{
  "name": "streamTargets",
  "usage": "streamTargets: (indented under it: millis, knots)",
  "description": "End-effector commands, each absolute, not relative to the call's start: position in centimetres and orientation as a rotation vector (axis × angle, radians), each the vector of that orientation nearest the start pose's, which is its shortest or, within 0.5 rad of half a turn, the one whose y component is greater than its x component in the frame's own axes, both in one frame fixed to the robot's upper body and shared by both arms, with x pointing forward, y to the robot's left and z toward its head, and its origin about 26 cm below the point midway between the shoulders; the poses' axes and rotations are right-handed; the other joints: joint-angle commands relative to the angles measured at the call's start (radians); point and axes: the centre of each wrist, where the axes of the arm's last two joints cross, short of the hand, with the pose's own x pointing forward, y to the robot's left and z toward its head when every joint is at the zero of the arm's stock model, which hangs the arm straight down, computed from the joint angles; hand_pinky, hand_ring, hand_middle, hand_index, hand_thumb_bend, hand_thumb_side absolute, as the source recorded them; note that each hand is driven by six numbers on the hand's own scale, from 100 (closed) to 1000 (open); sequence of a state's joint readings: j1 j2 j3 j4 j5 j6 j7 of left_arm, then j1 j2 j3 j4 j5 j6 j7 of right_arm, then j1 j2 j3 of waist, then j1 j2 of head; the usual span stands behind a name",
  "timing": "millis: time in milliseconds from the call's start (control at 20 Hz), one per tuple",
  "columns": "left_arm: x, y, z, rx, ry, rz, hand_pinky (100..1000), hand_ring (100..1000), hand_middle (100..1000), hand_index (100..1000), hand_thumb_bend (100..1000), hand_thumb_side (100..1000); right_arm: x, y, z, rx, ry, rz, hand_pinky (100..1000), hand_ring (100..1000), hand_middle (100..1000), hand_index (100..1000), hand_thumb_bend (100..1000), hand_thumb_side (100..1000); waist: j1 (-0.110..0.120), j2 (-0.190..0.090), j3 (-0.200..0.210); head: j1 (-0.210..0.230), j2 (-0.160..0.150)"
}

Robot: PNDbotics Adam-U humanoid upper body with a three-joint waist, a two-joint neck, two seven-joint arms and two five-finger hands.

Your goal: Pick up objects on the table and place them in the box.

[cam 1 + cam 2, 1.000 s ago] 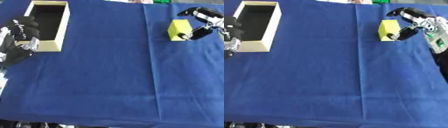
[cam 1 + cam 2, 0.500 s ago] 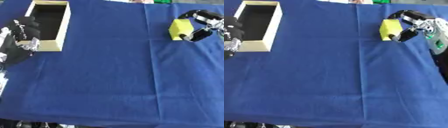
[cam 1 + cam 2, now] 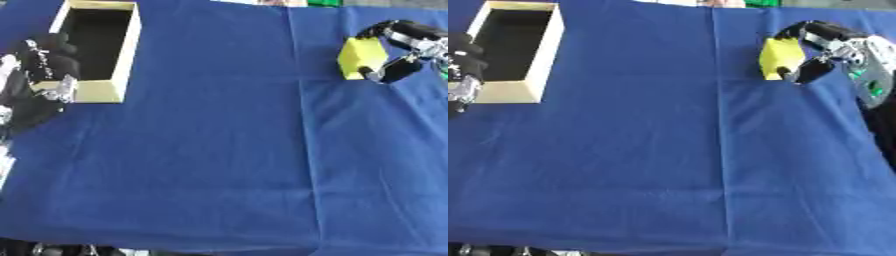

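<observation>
Gripping the yellow block [image 3: 361,58] at the far right of the table [image 3: 219,165], our right hand [image 3: 826,46] has its fingers curled over the block's top and its thumb against the near side, so the block is pinched from two sides, ready, we judge, for a lift. We cannot tell whether the block rests on the blue cloth or is just clear of it. The box [image 3: 94,92] lies well apart, at the far left, open side up and looking empty. Our left hand [image 3: 39,70] sits beside its near left corner, fingers relaxed, holding nothing, perhaps to steady it.
</observation>
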State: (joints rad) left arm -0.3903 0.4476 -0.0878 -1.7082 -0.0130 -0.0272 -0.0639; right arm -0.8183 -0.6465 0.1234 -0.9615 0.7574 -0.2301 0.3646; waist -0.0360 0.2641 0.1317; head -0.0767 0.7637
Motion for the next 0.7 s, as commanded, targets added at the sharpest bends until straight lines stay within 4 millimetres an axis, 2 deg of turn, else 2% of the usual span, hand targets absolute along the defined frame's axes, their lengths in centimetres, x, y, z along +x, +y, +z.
streamTargets:
  millis: [50,200,450,700]
  knots:
    - [34.8,27.7,17.6,0.211,-2.071,-0.608,574,677,688,830,100,201,44.7,-38.4,20.8,-0.989,-1.366,1.369,894,772,469,647,144,100,0.002,-0.015,-0.001,0.001,0.006]
    - [34.8,27.7,17.7,0.21,-2.072,-0.605,574,677,688,830,100,201,44.6,-38.2,21.3,-1.028,-1.427,1.356,874,715,392,566,118,100,0.003,-0.016,-0.002,0.0,0.006]
    - [34.8,27.7,17.7,0.208,-2.073,-0.604,574,677,689,831,100,202,44.4,-37.6,22.1,-1.071,-1.531,1.339,867,690,365,545,115,100,0.002,-0.018,-0.002,0.0,0.006]
    - [34.8,27.7,17.7,0.208,-2.076,-0.603,575,678,689,831,100,202,44.0,-36.5,23.8,-1.081,-1.632,1.338,868,683,359,542,117,100,-0.001,-0.021,-0.003,0.001,0.006]
